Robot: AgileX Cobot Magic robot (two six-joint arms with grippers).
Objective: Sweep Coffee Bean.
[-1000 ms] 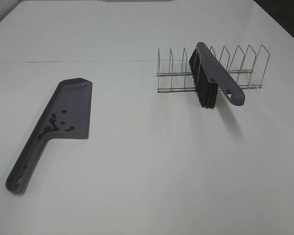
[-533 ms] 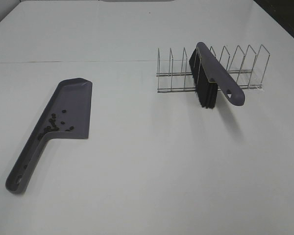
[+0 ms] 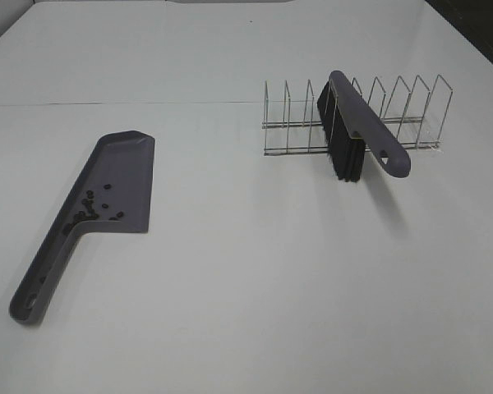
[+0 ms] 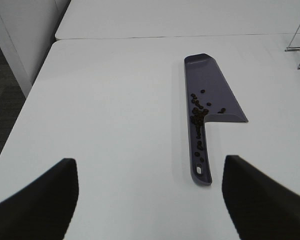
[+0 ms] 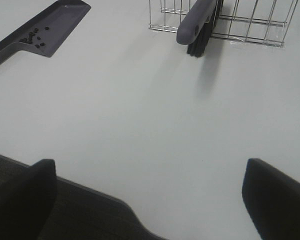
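In the flat grey dustpan (image 3: 115,185) — tiny oval coffee bean (image 3: 89,210).

I see my left gripper (image 4: 149,200) spread wide over a white table (image 4: 115,100). Ahead lies a grey dustpan (image 4: 210,92), coffee beans (image 4: 197,112) clustered near its handle.

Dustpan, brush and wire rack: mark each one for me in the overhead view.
dustpan (image 3: 123,176), exterior high view, on the bare pan floor.
brush (image 3: 357,115), exterior high view, on the grey back above the bristles.
wire rack (image 3: 411,103), exterior high view, on a divider loop.
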